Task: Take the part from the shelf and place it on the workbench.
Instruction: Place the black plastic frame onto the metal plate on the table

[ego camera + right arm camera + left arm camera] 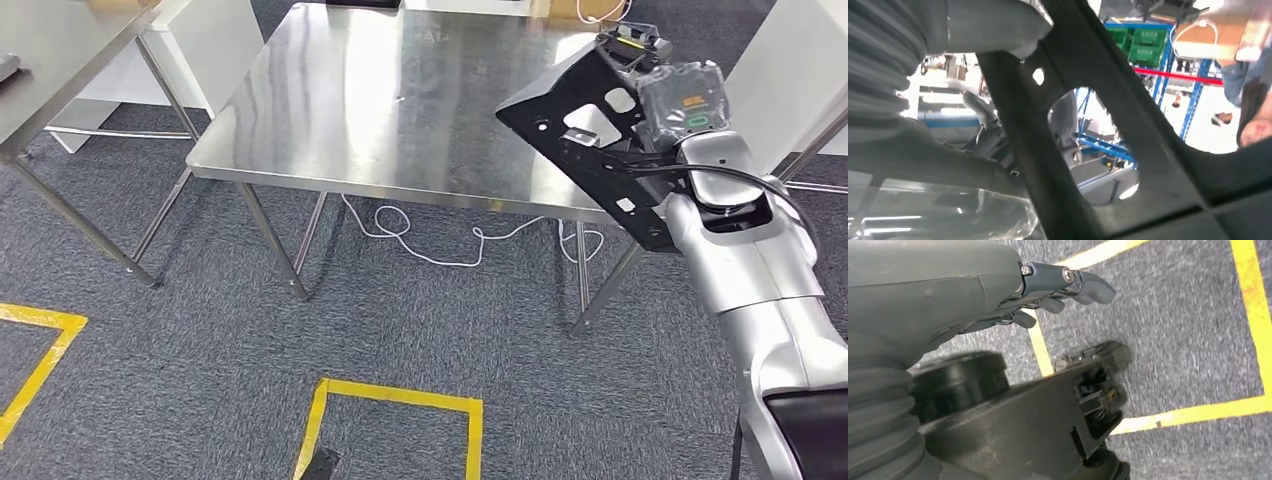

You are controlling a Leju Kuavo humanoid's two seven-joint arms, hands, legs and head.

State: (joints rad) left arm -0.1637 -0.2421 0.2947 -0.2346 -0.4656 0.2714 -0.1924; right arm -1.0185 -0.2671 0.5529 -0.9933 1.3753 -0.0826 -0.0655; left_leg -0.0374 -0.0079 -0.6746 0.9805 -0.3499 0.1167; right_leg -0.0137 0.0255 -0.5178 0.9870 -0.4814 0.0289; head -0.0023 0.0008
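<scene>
The part [580, 125] is a flat black panel with cut-outs, held tilted over the right front corner of the steel workbench [380, 110]. My right hand [680, 105] grips it at its right side, raised above the bench edge. In the right wrist view the black part [1088, 100] crosses close in front of the camera, beside the grey hand [973, 30]. My left hand [1048, 290] hangs above the carpet with its fingers apart and nothing in them.
A second metal table [50, 60] stands at the far left. A white cable [430, 245] lies on the carpet under the workbench. Yellow tape squares [395, 400] mark the floor in front. A blue rack with green bins [1143, 45] and a person [1253, 100] appear in the right wrist view.
</scene>
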